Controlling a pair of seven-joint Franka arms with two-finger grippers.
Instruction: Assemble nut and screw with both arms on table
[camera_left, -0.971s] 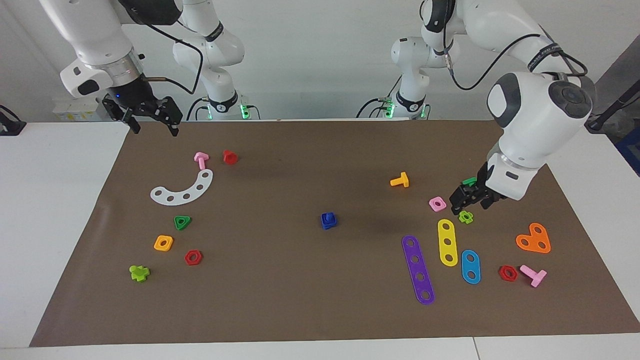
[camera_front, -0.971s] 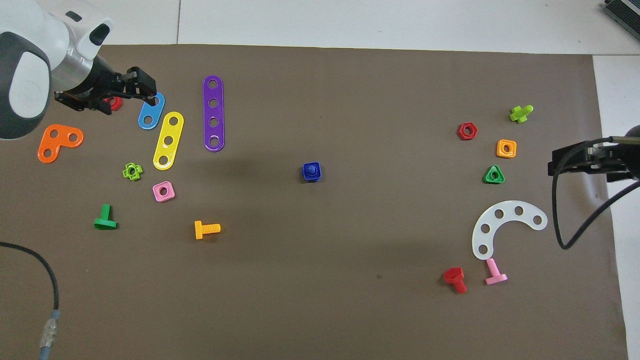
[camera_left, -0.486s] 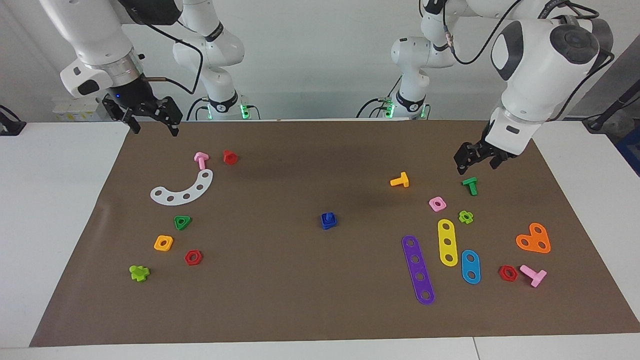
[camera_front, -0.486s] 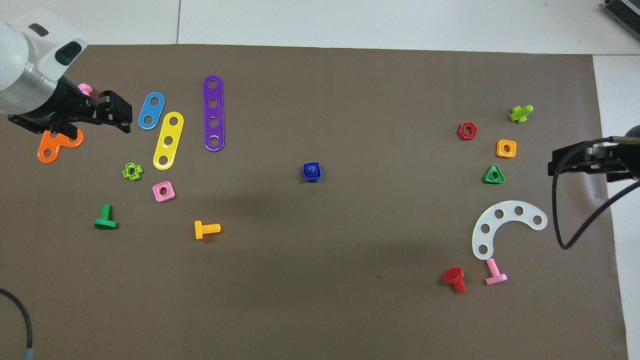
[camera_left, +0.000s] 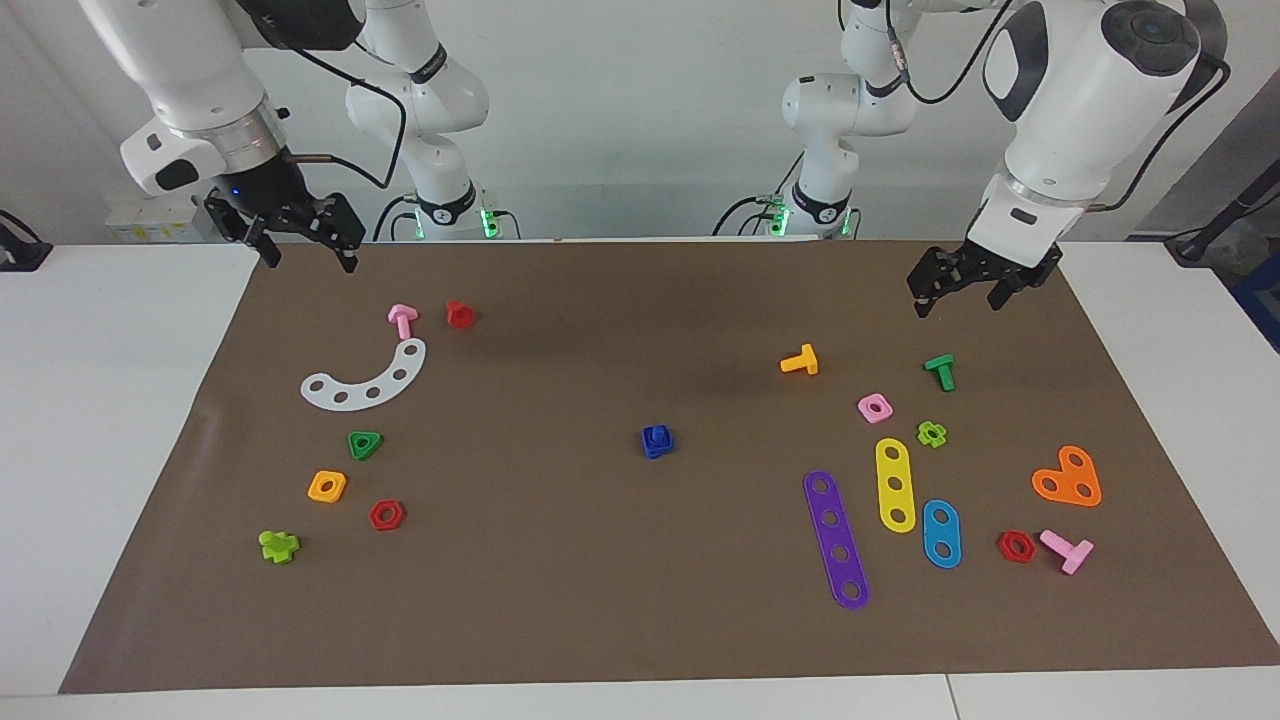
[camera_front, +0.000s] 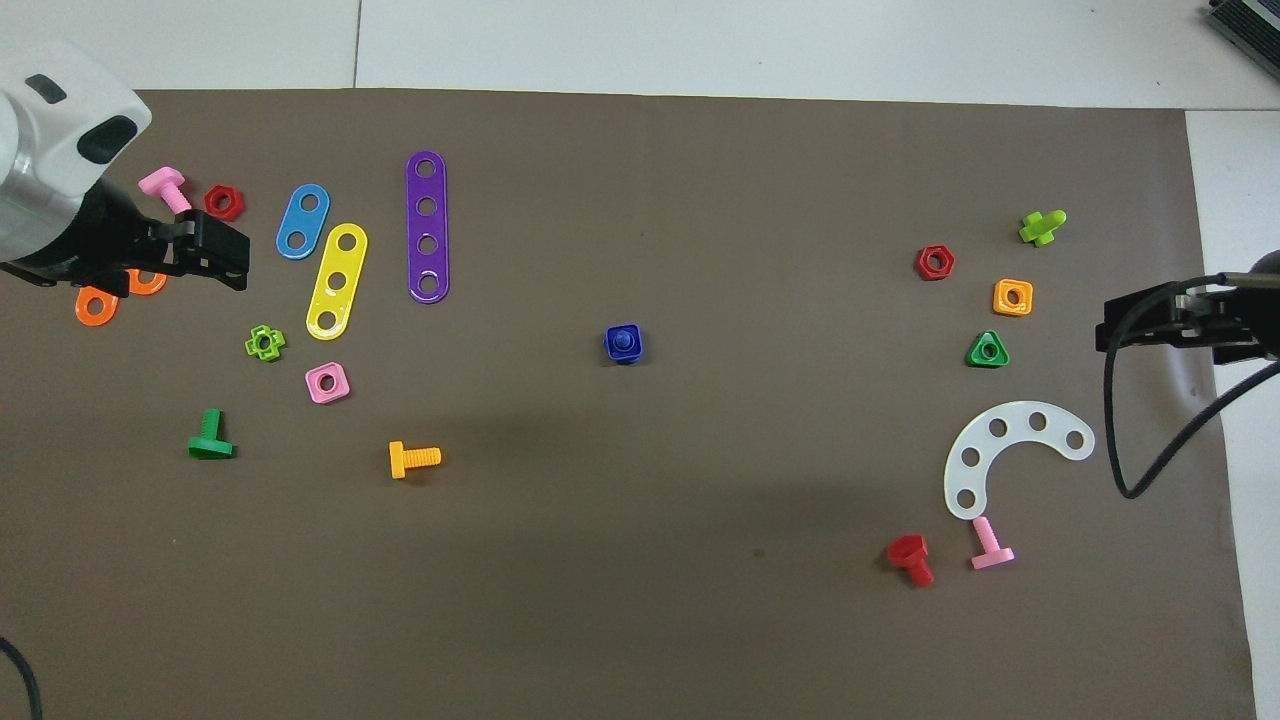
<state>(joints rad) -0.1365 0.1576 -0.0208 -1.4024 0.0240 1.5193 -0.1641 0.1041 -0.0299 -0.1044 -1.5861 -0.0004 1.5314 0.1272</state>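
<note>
Dark-blue square plastic nut (camera_left: 657, 441) sits mid-counter, dark-blue plastic screw (camera_front: 623, 341) seated in it: assembly looks done. Left gripper (camera_left: 968, 283) and right gripper (camera_left: 297, 232) hang well apart from it, jaws spread, empty.

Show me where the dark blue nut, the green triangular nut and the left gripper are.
dark blue nut (camera_front: 623, 343), overhead view, on its square top face.
green triangular nut (camera_left: 364, 444), facing view, on its body beside the hole.
left gripper (camera_left: 958, 299), facing view, midway between its fingertips.

six screws (camera_left: 939, 371), six nuts (camera_left: 874, 407), five plates (camera_left: 836, 539)
</note>
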